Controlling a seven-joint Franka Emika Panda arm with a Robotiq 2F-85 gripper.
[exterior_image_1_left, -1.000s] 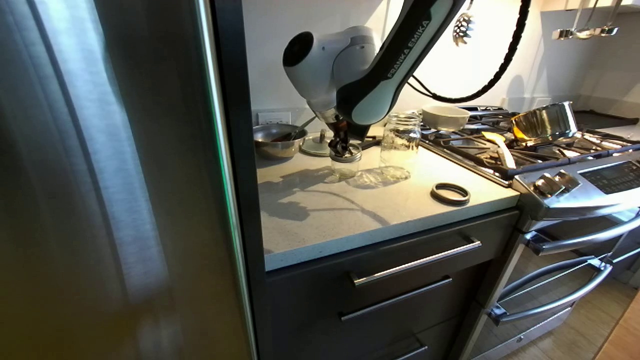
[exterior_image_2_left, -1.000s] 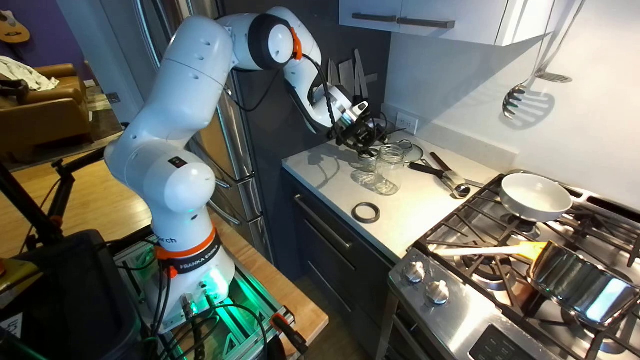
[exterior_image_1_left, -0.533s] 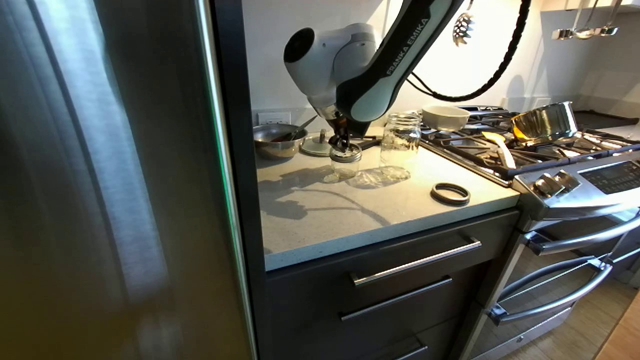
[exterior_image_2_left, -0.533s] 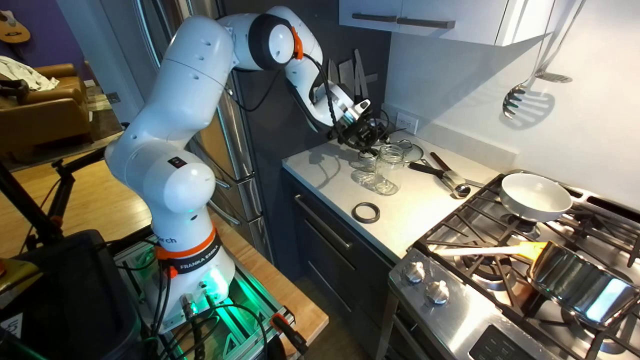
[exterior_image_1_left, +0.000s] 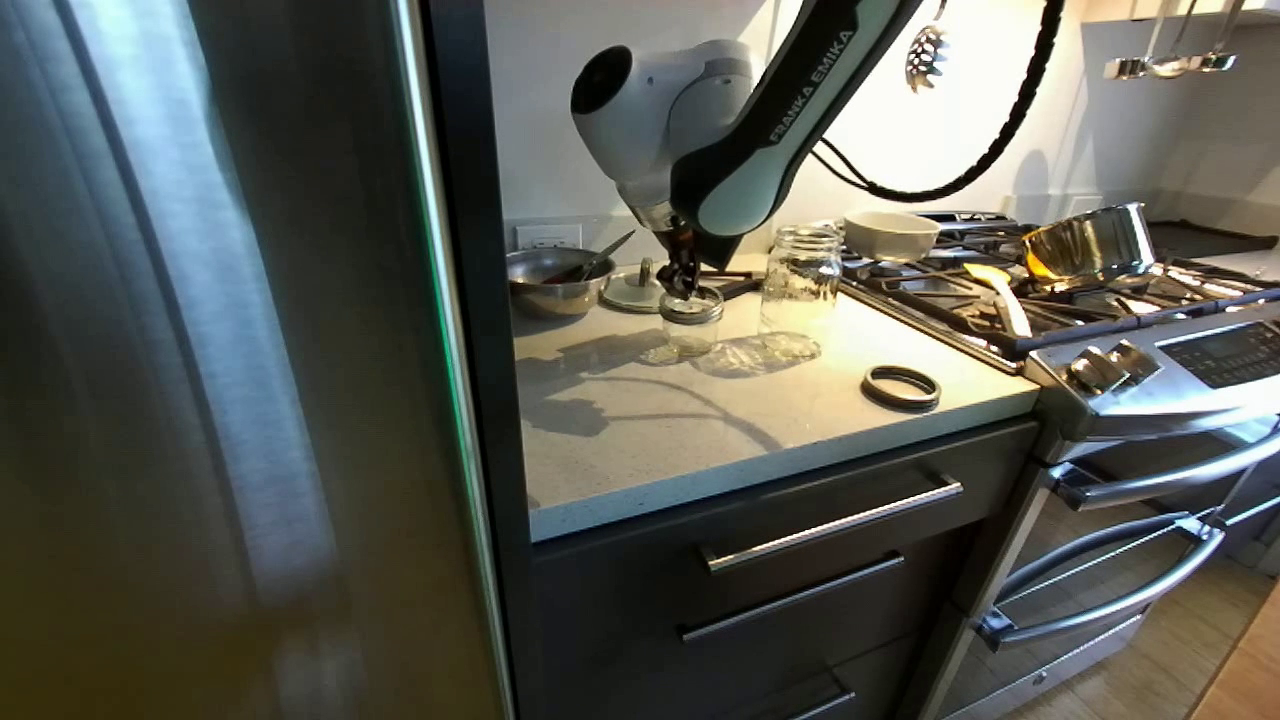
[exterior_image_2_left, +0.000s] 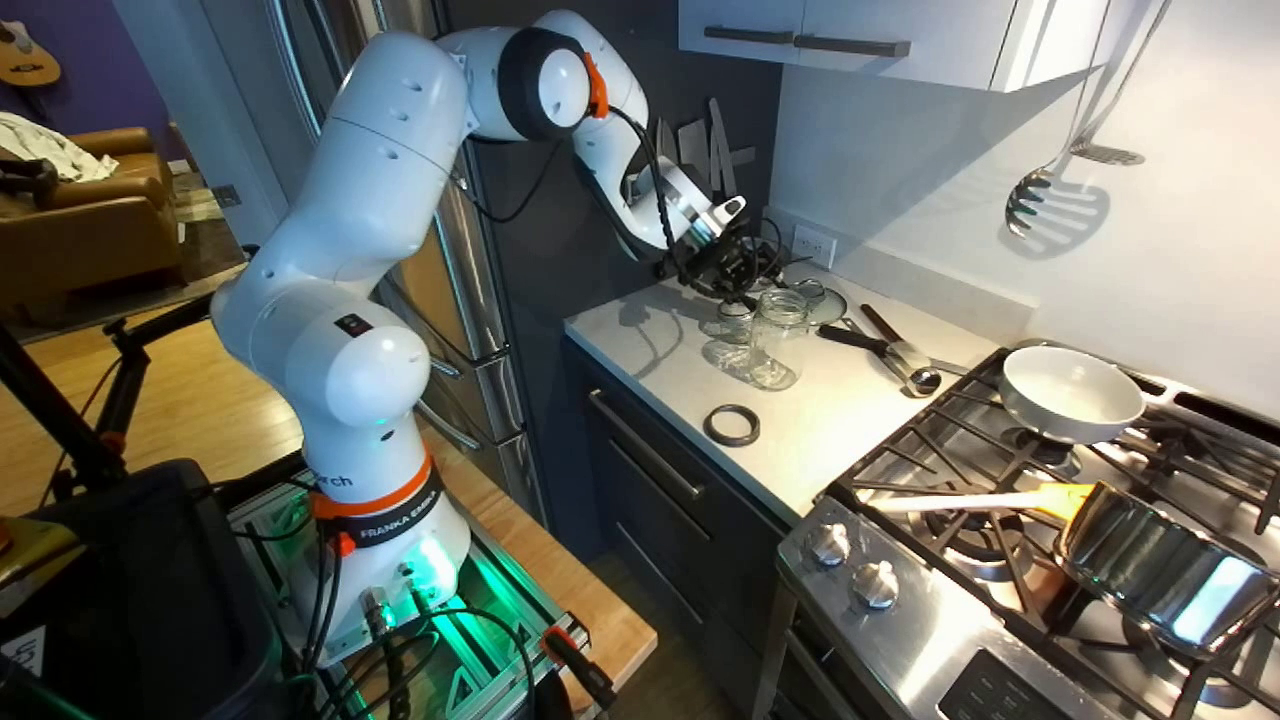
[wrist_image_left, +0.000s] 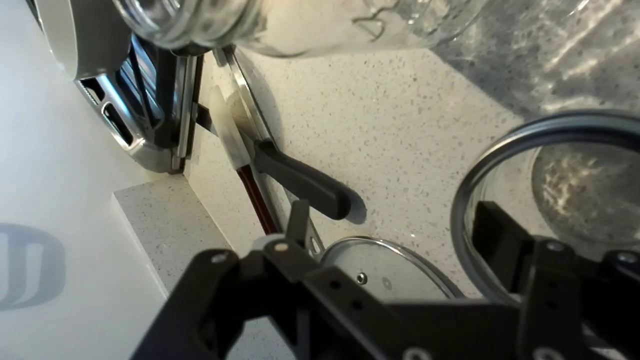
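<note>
My gripper (wrist_image_left: 400, 232) stands open just above a small clear glass jar (exterior_image_1_left: 692, 332) with a grey metal band round its mouth. In the wrist view one fingertip (wrist_image_left: 502, 245) overlaps the inside of the jar's rim (wrist_image_left: 461, 200); whether it dips into the mouth I cannot tell. The opposite finger (wrist_image_left: 299, 220) is outside the jar, over the counter. Nothing sits between the jaws except the near side of the rim. Beside the small jar a tall glass jar (exterior_image_2_left: 778, 340) stands upright. A loose dark ring (exterior_image_2_left: 735, 441) lies near the counter's front edge.
Behind the gripper are a glass lid (wrist_image_left: 370, 255), a black-handled utensil (wrist_image_left: 300, 180) and a metal bowl (exterior_image_1_left: 558, 298). The stove to the side carries a white bowl (exterior_image_2_left: 1070, 395) and a tilted steel pot (exterior_image_2_left: 1165, 570). A tall fridge (exterior_image_1_left: 250, 400) borders the counter.
The gripper has risen slightly from the small jar, and the wrist has shifted a little up and sideways. Both jars and the loose ring have stayed in place.
</note>
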